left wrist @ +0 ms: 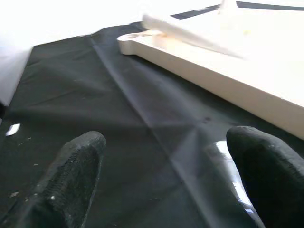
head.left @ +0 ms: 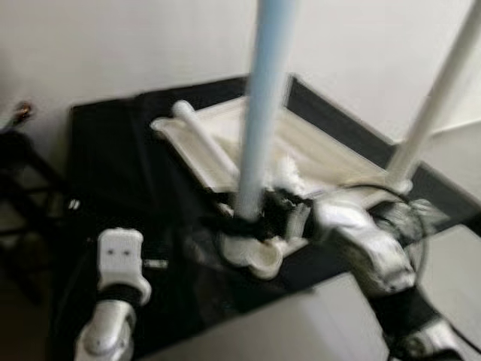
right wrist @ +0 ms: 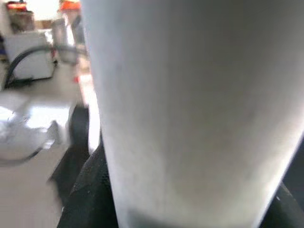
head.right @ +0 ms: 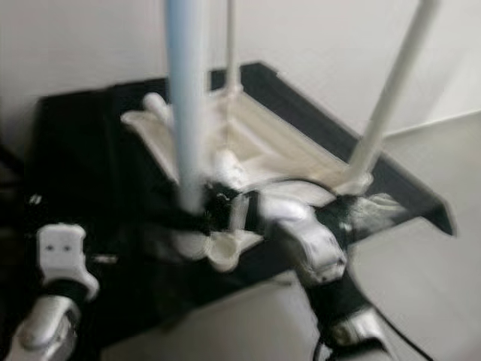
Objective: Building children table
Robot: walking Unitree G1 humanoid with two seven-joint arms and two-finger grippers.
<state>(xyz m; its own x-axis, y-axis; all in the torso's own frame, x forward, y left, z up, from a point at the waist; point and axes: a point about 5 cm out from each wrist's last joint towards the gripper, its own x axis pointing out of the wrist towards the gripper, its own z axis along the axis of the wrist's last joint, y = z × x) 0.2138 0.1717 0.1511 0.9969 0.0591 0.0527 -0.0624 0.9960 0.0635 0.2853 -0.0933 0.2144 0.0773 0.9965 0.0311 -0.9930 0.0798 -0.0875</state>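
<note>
The right tool (head.left: 267, 218) is clamping the upright blue leg (head.left: 264, 105) at the tabletop (head.left: 316, 150) corner, while the left tool (left wrist: 156, 180) is waiting apart.

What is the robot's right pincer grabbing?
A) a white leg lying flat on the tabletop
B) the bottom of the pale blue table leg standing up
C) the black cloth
B: the right pincer is closed around the base of the upright pale blue table leg at the corner of the upside-down white plastic tabletop.
</note>
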